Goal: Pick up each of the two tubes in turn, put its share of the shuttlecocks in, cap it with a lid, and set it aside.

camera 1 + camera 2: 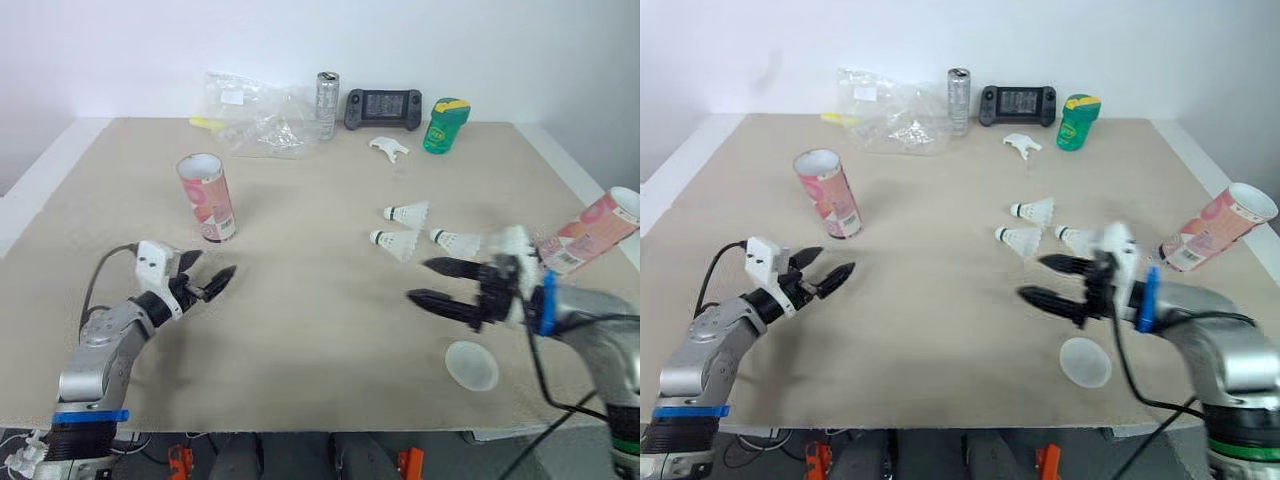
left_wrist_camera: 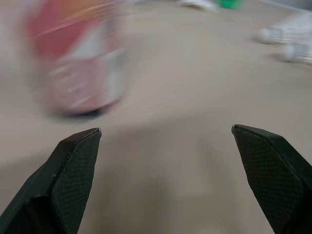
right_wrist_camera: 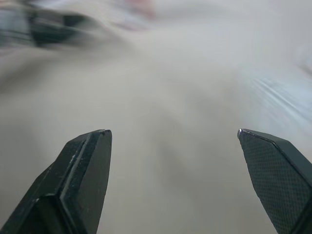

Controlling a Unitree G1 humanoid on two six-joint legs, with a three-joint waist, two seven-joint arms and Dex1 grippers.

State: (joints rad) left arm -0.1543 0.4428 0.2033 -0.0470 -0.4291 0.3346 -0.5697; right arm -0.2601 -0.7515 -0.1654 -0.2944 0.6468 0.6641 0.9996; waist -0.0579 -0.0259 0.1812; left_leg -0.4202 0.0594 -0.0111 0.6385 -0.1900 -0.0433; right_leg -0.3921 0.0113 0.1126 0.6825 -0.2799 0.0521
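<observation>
Pink and upright, one tube [image 1: 207, 198] stood at the left, just beyond the left gripper [image 1: 213, 268], the nearer one, its fingers apart and empty. The right gripper [image 1: 420, 280], fingers likewise apart, hung beside the shuttlecocks [image 1: 400, 243]; the second tube [image 1: 590, 232] lay slanted at the right edge.

The middle of the bench [image 1: 320, 310] lies bare between my left gripper [image 1: 215, 262] and right gripper [image 1: 418, 280], both spread wide. The upright tube [image 1: 207, 198] stands just beyond my left gripper. Three shuttlecocks [image 1: 395, 242] crowd the space just past my right gripper. A lid [image 1: 471, 365] lies near it toward the front edge, and a tilted tube [image 1: 590, 232] bars the right edge.
</observation>
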